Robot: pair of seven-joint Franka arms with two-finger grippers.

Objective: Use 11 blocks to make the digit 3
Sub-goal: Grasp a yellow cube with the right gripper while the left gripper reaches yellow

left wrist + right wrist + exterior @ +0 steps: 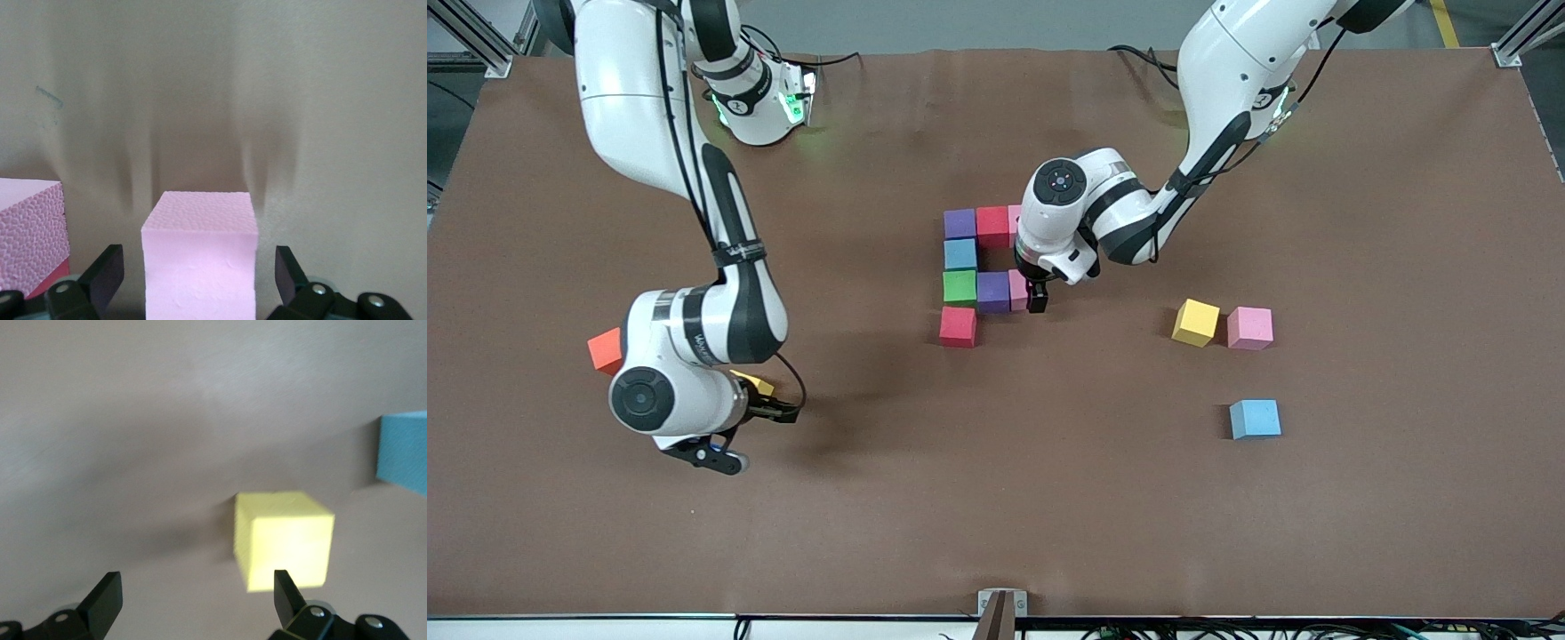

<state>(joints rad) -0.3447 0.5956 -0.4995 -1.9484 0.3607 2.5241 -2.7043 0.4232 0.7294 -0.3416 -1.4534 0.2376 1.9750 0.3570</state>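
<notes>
So, quick rundown of the desk [996, 498]:

Figure so far: eight cubes touching mid-desk. Farthest row is purple [959, 223], red [992, 226] and a pink one [1014, 224] mostly hidden by the left arm. Next comes light blue [960, 254], then a row of green [959, 287], purple [992, 292] and pink [1017, 291], then a red cube [958, 326] nearest the front camera

Left end effector [1037, 298]: down at the pink cube closing the middle row, fingers spread wide. In the left wrist view that pink cube [200, 267] sits between the pads [107, 273] with a gap on each side, so released, not gripped. The other pink cube [30, 233] shows at that view's edge

Loose cubes: yellow [1195, 322] and pink [1249, 328] just beside each other toward the left arm's end, light blue [1255, 419] nearer the front camera than those two

Right end effector [778, 411]: low toward the right arm's end of the desk, jaws open, holding nothing. A yellow cube [754, 382] peeks out from under the wrist; in the right wrist view it [283, 540] lies just ahead of one fingertip [288, 590], not between the fingers

In the way: the left arm's wrist covers part of the figure's farthest row

Extra: an orange cube [607, 350] beside the right arm's wrist, apart from everything else
</notes>
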